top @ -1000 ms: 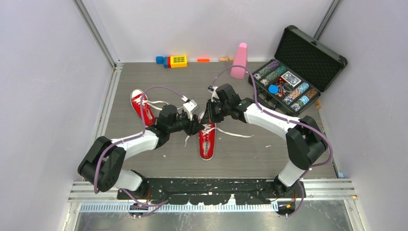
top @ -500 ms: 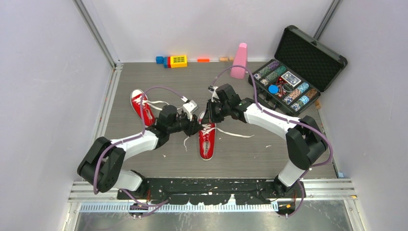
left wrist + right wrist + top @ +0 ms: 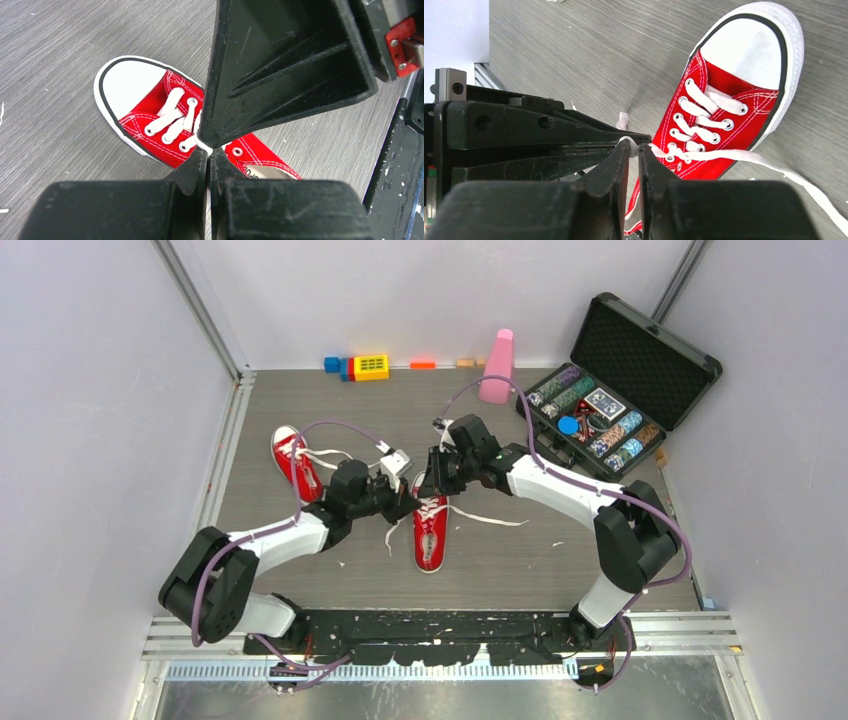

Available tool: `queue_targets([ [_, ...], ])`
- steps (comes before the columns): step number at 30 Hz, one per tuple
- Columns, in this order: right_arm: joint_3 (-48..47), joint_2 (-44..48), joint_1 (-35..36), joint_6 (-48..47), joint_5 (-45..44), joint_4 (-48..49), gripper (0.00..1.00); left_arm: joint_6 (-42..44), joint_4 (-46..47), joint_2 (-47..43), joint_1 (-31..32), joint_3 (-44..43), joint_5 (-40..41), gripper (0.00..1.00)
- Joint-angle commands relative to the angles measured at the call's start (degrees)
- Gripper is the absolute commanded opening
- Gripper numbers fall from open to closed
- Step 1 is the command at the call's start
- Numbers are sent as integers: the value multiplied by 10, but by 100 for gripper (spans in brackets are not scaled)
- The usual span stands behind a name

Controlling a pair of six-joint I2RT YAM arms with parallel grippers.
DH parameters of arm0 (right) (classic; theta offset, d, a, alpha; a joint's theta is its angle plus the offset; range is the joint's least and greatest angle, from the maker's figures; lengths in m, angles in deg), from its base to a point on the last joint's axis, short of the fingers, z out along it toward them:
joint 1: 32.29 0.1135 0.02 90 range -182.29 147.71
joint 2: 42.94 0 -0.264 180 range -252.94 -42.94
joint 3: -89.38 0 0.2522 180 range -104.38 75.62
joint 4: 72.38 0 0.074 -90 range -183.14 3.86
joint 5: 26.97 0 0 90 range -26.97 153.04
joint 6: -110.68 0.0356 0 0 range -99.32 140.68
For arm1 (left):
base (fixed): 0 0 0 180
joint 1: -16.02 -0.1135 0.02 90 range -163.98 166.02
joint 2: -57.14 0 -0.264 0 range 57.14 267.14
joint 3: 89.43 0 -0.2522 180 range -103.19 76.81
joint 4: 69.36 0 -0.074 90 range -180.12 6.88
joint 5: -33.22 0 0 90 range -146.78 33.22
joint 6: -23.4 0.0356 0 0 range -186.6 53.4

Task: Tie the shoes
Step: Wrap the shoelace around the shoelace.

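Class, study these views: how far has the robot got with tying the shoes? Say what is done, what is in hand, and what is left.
Done: nothing, as neither shoe shows a bow. In hand: the left claw is shut on the white lace above the near shoe, and the right claw is just letting go of it. Left: this knot, then the far shoe, whose laces lie loose.

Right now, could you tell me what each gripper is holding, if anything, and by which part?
The left gripper pinches the white lace of the centre sneaker, near its top eyelets; the right gripper is just letting go of it.
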Motion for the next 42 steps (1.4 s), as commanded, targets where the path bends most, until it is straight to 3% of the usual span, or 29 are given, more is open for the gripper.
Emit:
queue_targets([
  [1, -16, 36, 3, 2, -23, 2, 31, -3, -3, -6, 6, -5, 23, 0],
  [11, 48, 128, -15, 20, -177, -36, 55, -45, 47, 6, 12, 8, 44, 0],
  [14, 88, 148, -36, 79, -223, -35, 70, -62, 66, 9, 12, 13, 49, 0],
  [16, 122, 165, -48, 141, -249, -19, 72, -74, 74, 14, 13, 13, 54, 0],
  [21, 225, 206, -51, 326, -295, 89, 73, -96, 59, 21, 13, -1, 43, 0],
  [26, 288, 183, -51, 486, -304, 209, 71, -53, 18, 6, 13, -13, 54, 0],
  [30, 294, 140, -47, 542, -295, 249, 69, -43, 24, 9, 13, -12, 51, 0],
  [32, 297, 120, -43, 558, -291, 276, 63, -41, 29, 7, 13, -7, 52, 0],
  [42, 308, 110, -6, 613, -332, 264, 61, -36, 40, -8, 13, 6, 41, 0],
])
